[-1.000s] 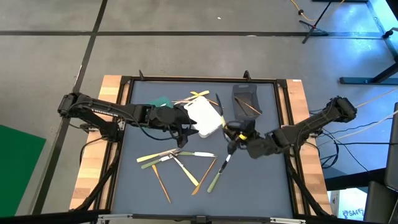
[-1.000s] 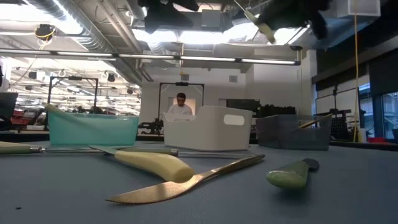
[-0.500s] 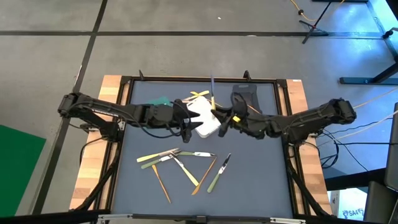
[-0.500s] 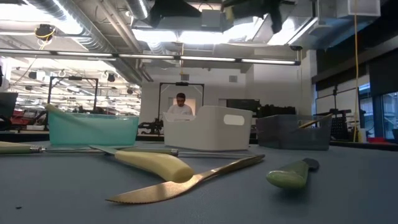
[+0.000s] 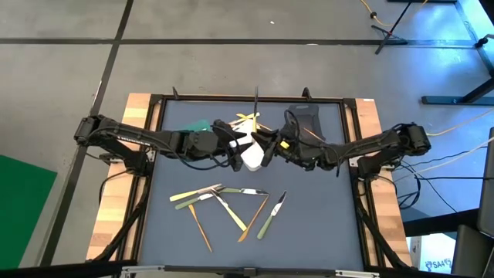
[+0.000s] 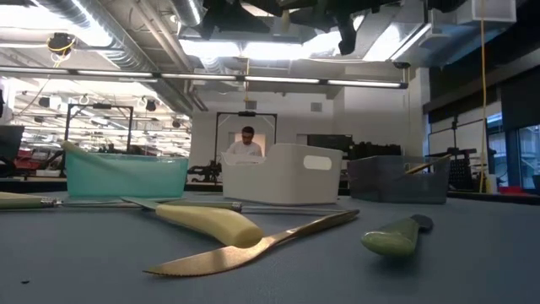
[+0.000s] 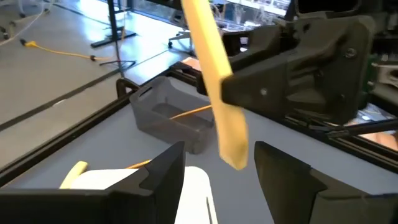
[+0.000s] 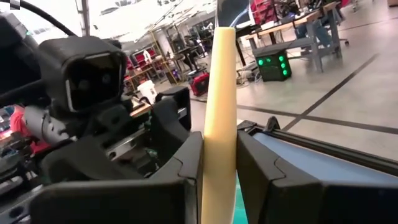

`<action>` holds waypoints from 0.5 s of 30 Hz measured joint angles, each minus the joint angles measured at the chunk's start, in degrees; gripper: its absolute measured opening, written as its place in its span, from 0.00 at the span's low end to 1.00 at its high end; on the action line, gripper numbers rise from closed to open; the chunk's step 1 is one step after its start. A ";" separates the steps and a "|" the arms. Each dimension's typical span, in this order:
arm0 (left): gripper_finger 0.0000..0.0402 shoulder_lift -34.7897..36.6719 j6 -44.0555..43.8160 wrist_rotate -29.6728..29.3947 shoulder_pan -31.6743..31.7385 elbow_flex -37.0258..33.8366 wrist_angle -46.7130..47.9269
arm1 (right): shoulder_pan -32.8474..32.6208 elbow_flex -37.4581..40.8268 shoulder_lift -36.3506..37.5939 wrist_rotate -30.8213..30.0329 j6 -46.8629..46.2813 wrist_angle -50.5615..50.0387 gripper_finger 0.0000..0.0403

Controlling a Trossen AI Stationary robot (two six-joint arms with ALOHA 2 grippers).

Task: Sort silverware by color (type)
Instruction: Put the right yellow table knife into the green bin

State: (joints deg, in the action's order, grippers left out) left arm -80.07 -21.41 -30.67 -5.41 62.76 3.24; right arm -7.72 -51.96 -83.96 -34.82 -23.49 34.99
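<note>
1. Silverware: one pale yellow utensil (image 8: 219, 118) is pinched upright in the right gripper (image 5: 266, 148), jaws closed on its handle, above the white container (image 5: 252, 157) at mid-table.
2. Remaining pieces (image 5: 224, 202) lie scattered on the table's (image 5: 324, 232) near half: yellow, green, orange-brown.
3. Left gripper (image 5: 231, 147) faces the right one just beside it, jaws half open, holding nothing; the yellow handle hangs between its fingers (image 7: 158, 174) in its wrist view.
4. Looks like a handover, or a drop into a bin. Keep the utensil vertical, close the left jaws squarely before the right lets go.
5. Green container (image 5: 199, 125) and grey container (image 5: 306, 123) flank the white one.
</note>
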 joint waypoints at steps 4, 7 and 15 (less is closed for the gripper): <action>0.47 0.00 0.80 -0.03 0.00 0.00 -0.08 | -0.01 0.00 -0.35 1.48 0.04 1.71 0.15; 0.47 0.00 0.84 0.13 0.00 0.00 -0.05 | -0.01 -0.01 -0.35 1.85 0.02 2.86 0.15; 0.47 0.00 1.03 0.08 0.03 0.00 -1.40 | -0.01 -0.09 -1.60 2.08 0.00 4.76 0.15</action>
State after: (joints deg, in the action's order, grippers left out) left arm -80.07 -20.38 -30.59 -5.38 62.76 1.85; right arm -7.73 -52.05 -85.56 -32.75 -23.49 39.75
